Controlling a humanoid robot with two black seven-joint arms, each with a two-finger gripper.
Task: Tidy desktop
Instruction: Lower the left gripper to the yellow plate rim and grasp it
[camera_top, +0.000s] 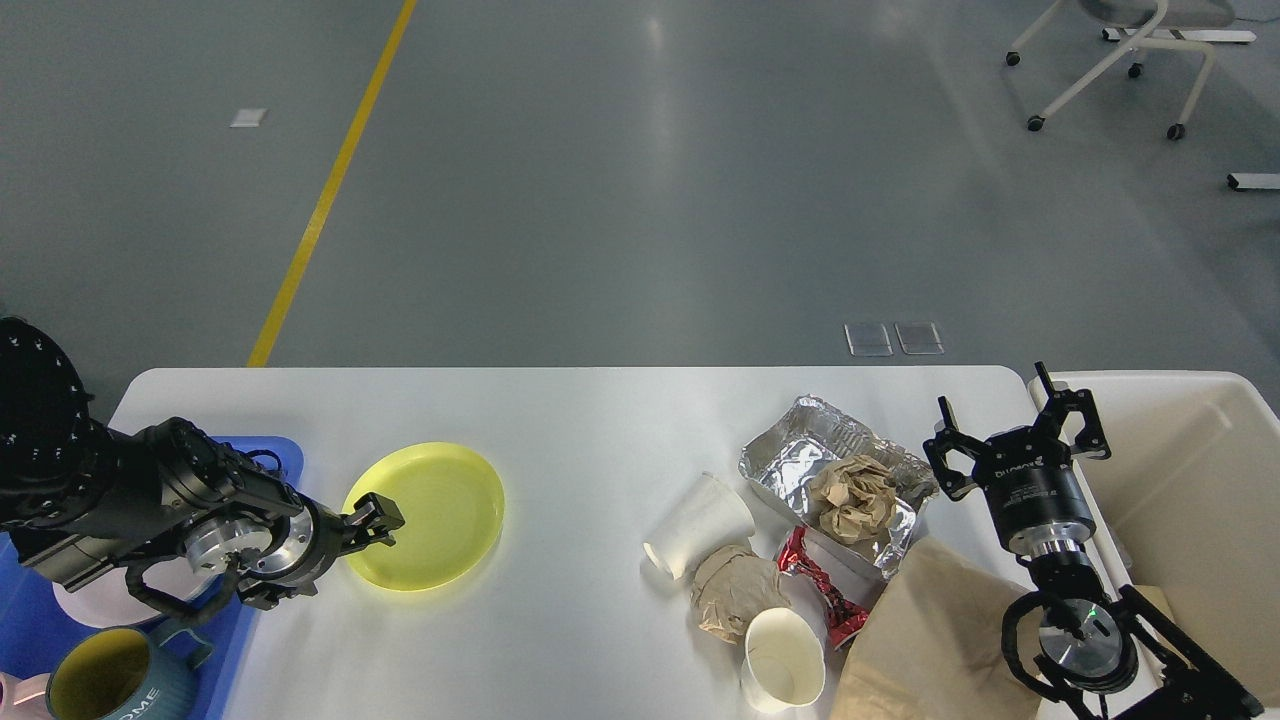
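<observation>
Table (600, 420): wide, white, spanning view. Left gripper (375, 522): at yellow plate (430, 515) rim, finger state cannot tell. Right gripper (1015, 440): fingers spread, empty, near foil tray (800, 455). Step, judged: plate pickup. Next: firm rim pinch, lift toward blue tray (275, 448).

Plate (425, 515) left of cups (700, 525) on desktop (580, 420)

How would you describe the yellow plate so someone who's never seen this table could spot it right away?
Start at the white desktop and look to its left side, just right of the blue tray. The yellow plate lies flat there, with the left claw at its left rim. It is the only bright yellow, empty dish lying directly on the table.
</observation>
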